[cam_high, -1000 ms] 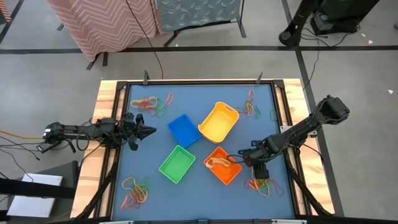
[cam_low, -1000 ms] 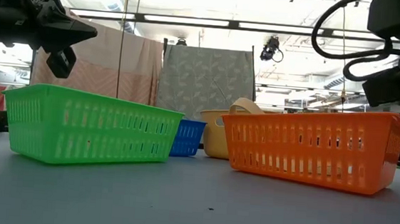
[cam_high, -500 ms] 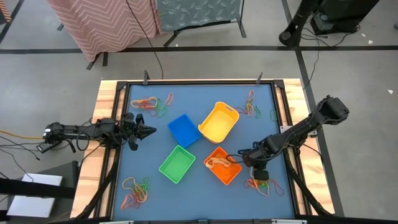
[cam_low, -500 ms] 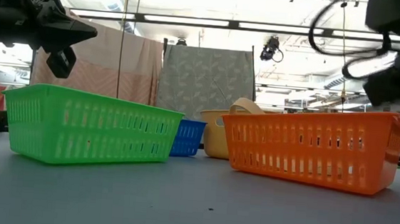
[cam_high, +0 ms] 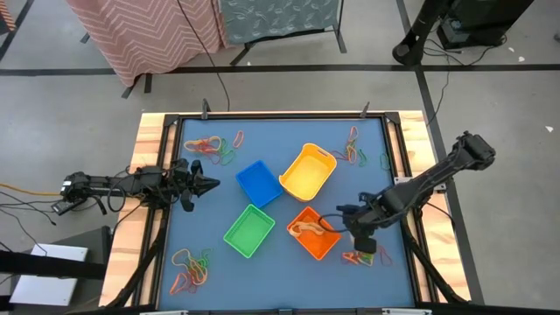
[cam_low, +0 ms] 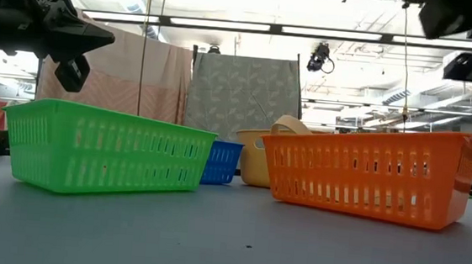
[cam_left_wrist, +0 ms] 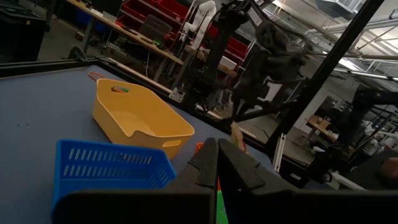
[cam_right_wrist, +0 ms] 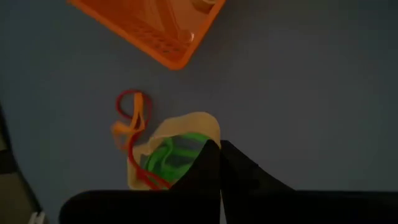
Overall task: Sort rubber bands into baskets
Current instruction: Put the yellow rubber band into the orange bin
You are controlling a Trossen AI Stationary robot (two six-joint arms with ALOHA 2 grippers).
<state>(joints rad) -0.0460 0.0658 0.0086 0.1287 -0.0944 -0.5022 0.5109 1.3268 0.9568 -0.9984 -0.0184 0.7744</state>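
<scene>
At the far left of the high view the left gripper (cam_high: 210,184) sits at mid-height over the table's left edge, its fingers pressed together with nothing between them and pointing toward the middle. Above it, in the upper left of the blue table (cam_high: 289,136), lies one cluster of rubber bands (cam_high: 210,149); another tangle (cam_high: 191,267) lies in the lower left corner. Moving right, the green basket (cam_high: 249,231) sits below centre, with the blue basket (cam_high: 258,184) just above it, their corners nearly touching. Right of the blue one, the yellow basket (cam_high: 308,171) is turned at an angle, and below it the orange basket (cam_high: 313,232) holds a few pale orange bands (cam_high: 304,228). More loose bands (cam_high: 354,150) are scattered near the upper right of the table. At the lower right, the right gripper (cam_high: 364,246) is raised above the table just beside the orange basket's right end, over a small pile of red, orange and green bands (cam_high: 357,258). In the right wrist view its fingers (cam_right_wrist: 208,165) are pressed together, their tips seen against a green band (cam_right_wrist: 171,152) with yellow and red ones; whether a band is actually pinched cannot be told. No brand, label or readable writing shows on the baskets or arms in any view.
</scene>
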